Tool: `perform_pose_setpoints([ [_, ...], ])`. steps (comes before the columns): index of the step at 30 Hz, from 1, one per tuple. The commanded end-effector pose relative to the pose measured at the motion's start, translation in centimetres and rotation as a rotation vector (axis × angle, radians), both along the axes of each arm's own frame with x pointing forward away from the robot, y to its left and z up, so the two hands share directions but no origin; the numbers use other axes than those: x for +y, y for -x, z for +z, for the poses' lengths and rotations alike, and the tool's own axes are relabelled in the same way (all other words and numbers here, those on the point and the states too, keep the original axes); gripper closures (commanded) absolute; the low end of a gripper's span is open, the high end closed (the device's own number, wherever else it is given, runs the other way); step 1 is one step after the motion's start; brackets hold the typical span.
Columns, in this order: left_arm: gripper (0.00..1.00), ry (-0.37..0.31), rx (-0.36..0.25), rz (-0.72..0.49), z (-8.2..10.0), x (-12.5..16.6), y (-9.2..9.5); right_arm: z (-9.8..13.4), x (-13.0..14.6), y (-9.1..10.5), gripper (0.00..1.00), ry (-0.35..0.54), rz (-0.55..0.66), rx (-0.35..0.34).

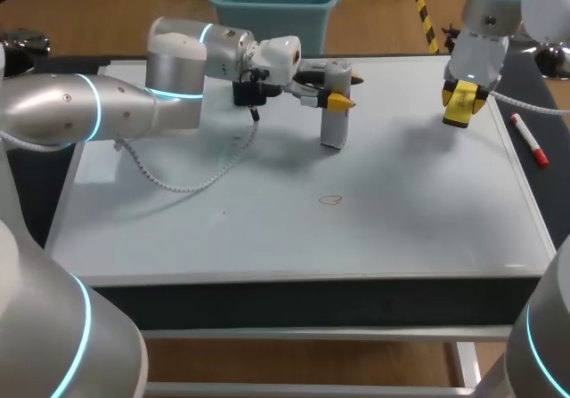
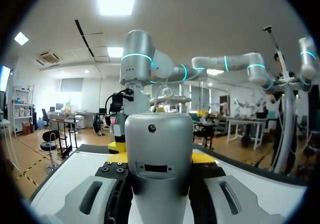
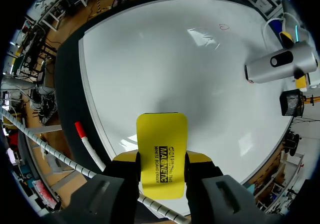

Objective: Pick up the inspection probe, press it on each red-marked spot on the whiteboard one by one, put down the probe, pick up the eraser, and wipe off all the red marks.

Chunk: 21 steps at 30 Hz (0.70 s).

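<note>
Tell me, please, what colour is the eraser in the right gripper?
The eraser is yellow with black print, seen best in the right wrist view.

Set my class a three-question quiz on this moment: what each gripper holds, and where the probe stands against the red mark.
1. True or false: the right gripper is empty.
2. Multiple choice: what is the left gripper holding? A, a red marker; B, the inspection probe; C, a cloth.
3. Short answer: is the probe's lower end on the small red mark on the whiteboard?

Key
1. False: it is shut on the yellow eraser.
2. B.
3. No: the mark lies apart from the probe, on bare board.
</note>
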<state>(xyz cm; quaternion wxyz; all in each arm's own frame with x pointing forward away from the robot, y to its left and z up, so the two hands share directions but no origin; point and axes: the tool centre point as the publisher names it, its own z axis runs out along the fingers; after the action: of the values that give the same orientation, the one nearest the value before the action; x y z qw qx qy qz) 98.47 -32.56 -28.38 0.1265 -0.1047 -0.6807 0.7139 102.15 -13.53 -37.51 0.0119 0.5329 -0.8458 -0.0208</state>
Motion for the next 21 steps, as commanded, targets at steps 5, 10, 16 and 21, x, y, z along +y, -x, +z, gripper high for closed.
perform_pose_setpoints([
  [5,1.0,0.002,0.002,-0.007,-0.12,-0.15,-0.37,0.05,-0.06,-0.04,1.0,0.002,0.002,0.0],
  [10,1.0,0.001,0.004,-0.005,-0.12,-0.09,-0.34,0.05,-0.06,-0.04,1.0,0.002,0.002,0.0],
  [16,1.0,0.0,0.004,-0.002,-0.06,0.05,-0.24,0.05,-0.06,-0.04,1.0,0.002,0.002,0.0],
  [21,1.0,-0.001,-0.002,0.0,0.42,0.27,-0.11,0.05,-0.06,-0.04,1.0,0.002,0.002,0.0],
])
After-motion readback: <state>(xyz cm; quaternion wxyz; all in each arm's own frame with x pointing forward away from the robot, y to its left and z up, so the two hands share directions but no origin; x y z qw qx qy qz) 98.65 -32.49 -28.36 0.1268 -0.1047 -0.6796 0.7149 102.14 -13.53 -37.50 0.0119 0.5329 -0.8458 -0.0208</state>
